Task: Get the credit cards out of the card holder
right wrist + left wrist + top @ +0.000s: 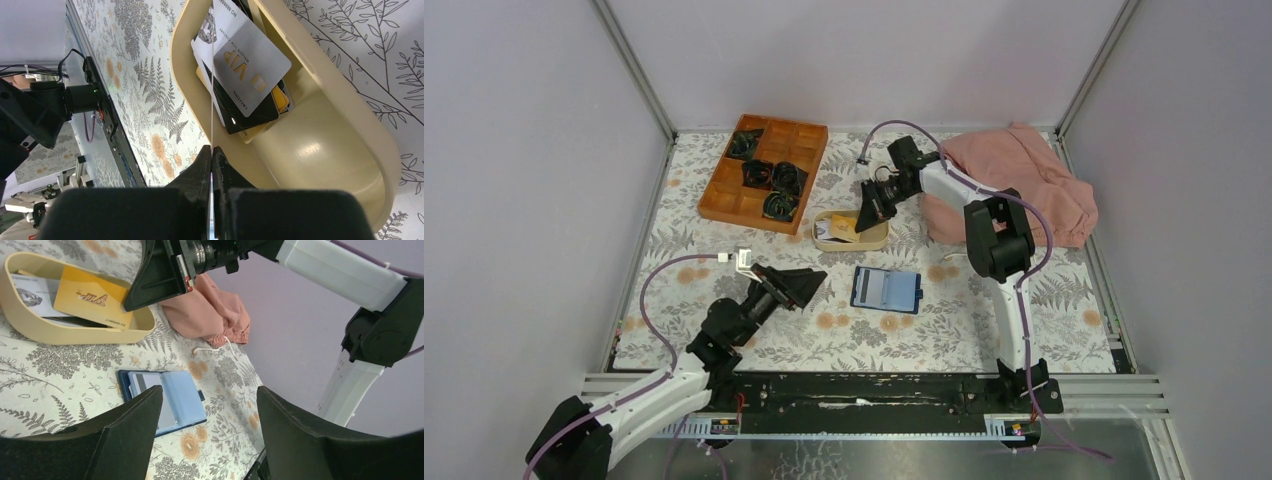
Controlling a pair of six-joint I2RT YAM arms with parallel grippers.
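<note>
Left end effector (816,282) is sitting nearest my bases. I am hovering it well above the floral surface (984,330) with its jaws standing well apart, gripping nothing. Just beyond it the navy card holder (886,289) is lying open and flat, pale blue pockets facing up. A grey strip is showing at one pocket; it may be a card not yet removed, but I cannot tell for sure.

Farther out, my right end effector (212,152) is clamping shut on a credit card (212,100), seen edge-on as a thin pale line, and is hanging it over the beige oval dish (310,150). Inside the dish a silver VIP card (250,65), a black card (250,117) and a yellow card (92,302) are lying overlapped.

I am judging these cards to be light, stiff and slick, so a narrow pinch on an exposed short edge is suiting them best, squarely placed so they are not twisting out. The holder is looking soft and light. It will probably slide if I am pulling a snug card, so pinning its far flap makes sense.
</note>
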